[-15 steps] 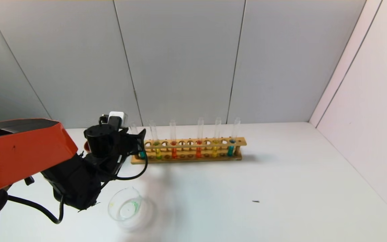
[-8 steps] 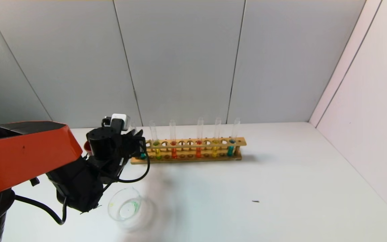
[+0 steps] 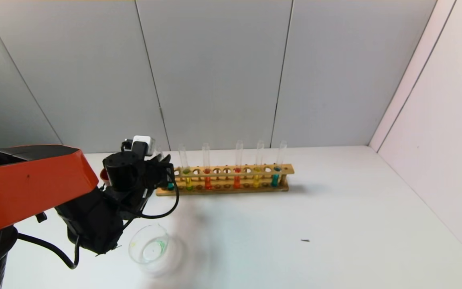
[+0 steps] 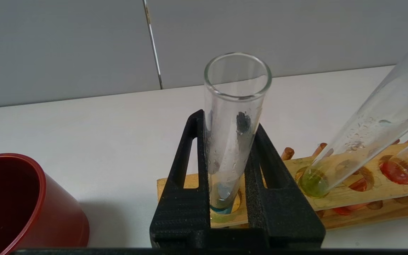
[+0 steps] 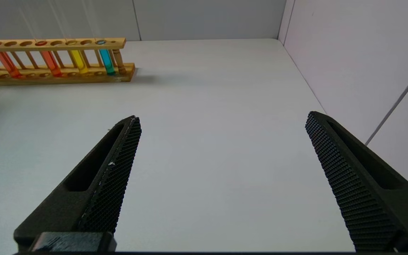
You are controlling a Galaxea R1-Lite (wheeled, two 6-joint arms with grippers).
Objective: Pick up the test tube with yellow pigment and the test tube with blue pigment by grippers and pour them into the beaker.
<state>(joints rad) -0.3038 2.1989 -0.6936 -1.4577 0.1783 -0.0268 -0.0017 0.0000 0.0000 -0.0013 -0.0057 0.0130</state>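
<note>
My left gripper (image 3: 163, 170) is shut on the test tube with blue pigment (image 4: 237, 92) at the left end of the wooden rack (image 3: 231, 170). The tube's base, with cyan-blue liquid (image 3: 170, 186), sits in the rack's end hole. The black fingers (image 4: 190, 198) press both sides of the glass. The test tube with lime-yellow pigment (image 3: 189, 182) stands two holes to the right and also shows in the left wrist view (image 4: 367, 131). The clear beaker (image 3: 150, 247) stands on the table in front of the left arm. My right gripper (image 5: 223, 118) is open and empty over bare table.
A dark-red cup (image 4: 16, 205) stands just left of the rack. The rack also holds red-orange tubes (image 3: 207, 182), a golden-yellow tube (image 3: 256, 180) and a second blue tube (image 3: 275, 180) at its right end. A small dark speck (image 3: 305, 240) lies on the table.
A second ago the left gripper stood about half open; it has since closed on the tube. No change in the last half second.
</note>
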